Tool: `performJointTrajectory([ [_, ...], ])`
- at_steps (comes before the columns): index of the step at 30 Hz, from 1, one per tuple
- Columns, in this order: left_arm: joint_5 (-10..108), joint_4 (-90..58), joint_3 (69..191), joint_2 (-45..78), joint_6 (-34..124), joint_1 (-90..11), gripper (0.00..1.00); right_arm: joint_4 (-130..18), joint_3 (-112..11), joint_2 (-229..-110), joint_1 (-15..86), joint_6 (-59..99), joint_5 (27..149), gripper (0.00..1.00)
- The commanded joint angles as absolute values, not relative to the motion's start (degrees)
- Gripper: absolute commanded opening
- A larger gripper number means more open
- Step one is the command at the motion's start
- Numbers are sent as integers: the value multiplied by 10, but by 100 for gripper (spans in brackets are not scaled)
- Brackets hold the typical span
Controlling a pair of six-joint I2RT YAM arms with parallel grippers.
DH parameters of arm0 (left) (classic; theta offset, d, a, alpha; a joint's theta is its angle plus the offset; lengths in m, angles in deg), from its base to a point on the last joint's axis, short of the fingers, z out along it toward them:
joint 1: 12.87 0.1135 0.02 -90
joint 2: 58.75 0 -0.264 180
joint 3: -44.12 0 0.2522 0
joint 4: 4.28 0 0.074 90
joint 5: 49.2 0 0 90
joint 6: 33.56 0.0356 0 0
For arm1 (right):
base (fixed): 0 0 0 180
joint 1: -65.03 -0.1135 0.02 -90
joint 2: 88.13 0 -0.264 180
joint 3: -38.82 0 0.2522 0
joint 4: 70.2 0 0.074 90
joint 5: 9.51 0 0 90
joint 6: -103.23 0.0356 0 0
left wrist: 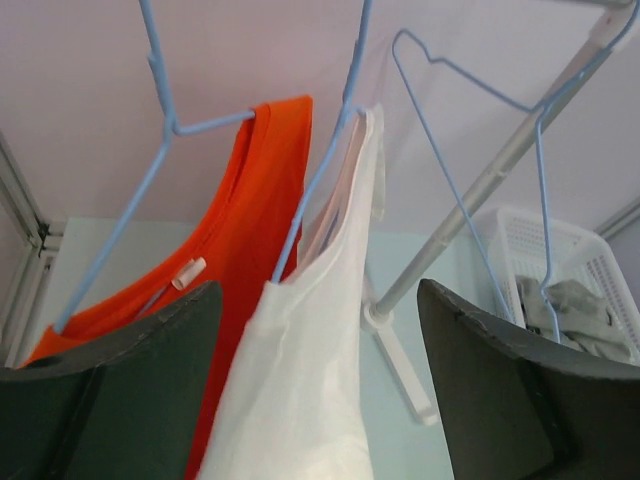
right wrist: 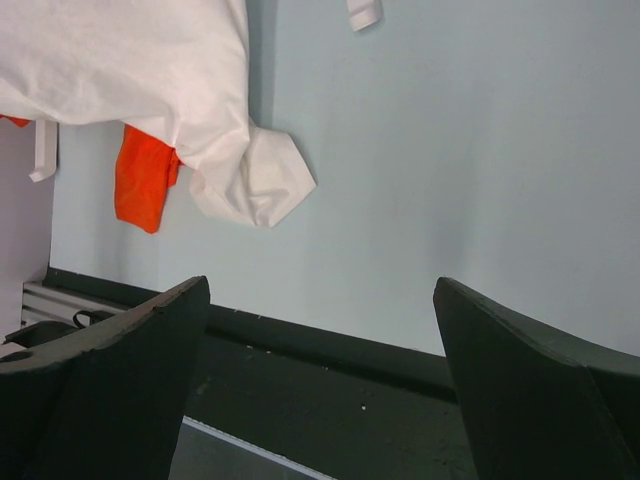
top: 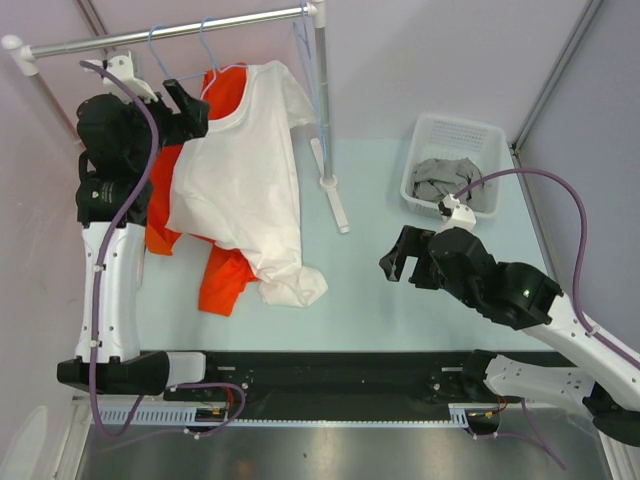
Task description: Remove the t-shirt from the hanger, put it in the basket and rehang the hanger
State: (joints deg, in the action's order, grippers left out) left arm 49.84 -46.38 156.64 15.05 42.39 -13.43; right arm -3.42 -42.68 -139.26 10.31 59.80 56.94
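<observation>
A white t-shirt (top: 245,170) hangs on a blue hanger (top: 205,45) from the rail (top: 170,32), its hem resting on the table. An orange t-shirt (top: 225,280) hangs behind it on a second blue hanger. My left gripper (top: 190,110) is open at the white shirt's left shoulder. In the left wrist view the white shirt (left wrist: 320,380) and its hanger wire (left wrist: 315,180) lie between the open fingers of the left gripper (left wrist: 320,295), with the orange shirt (left wrist: 250,200) to the left. My right gripper (top: 405,262) is open and empty over the table, and the right wrist view (right wrist: 322,290) shows it open too.
A white basket (top: 450,125) with a grey garment (top: 450,180) stands at the back right. The rack's upright pole (top: 320,90) and white foot (top: 335,205) stand right of the shirts. An empty blue hanger (left wrist: 450,190) hangs near the pole.
</observation>
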Motion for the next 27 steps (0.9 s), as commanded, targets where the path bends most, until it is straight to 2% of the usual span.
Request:
performJointTrajectory([
  [1,466,-508,1627,200,418,-130,85,-37,-435,-1384,97,612,558,100],
  [4,520,-526,1652,244,419,-115,83,-38,-433,-1380,93,618,558,100],
  [8,574,-528,1636,263,418,-115,75,-40,-426,-1371,84,629,554,100],
  [11,579,-503,1595,251,415,-116,56,-39,-421,-1366,78,636,553,100],
  [12,585,-498,1590,246,408,-116,37,-40,-419,-1364,74,636,551,100],
  [14,619,-459,1566,228,392,-116,21,-37,-418,-1364,70,641,548,99],
  [15,628,-442,1559,207,372,-115,8,-38,-417,-1365,68,642,547,100],
  [16,636,-417,1556,200,362,-116,1,-38,-418,-1366,68,643,546,100],
  [23,637,-407,1624,164,310,-116,0,-37,-418,-1370,56,647,538,100],
  [27,632,-419,1619,125,309,-116,0,-34,-415,-1370,55,648,535,100],
])
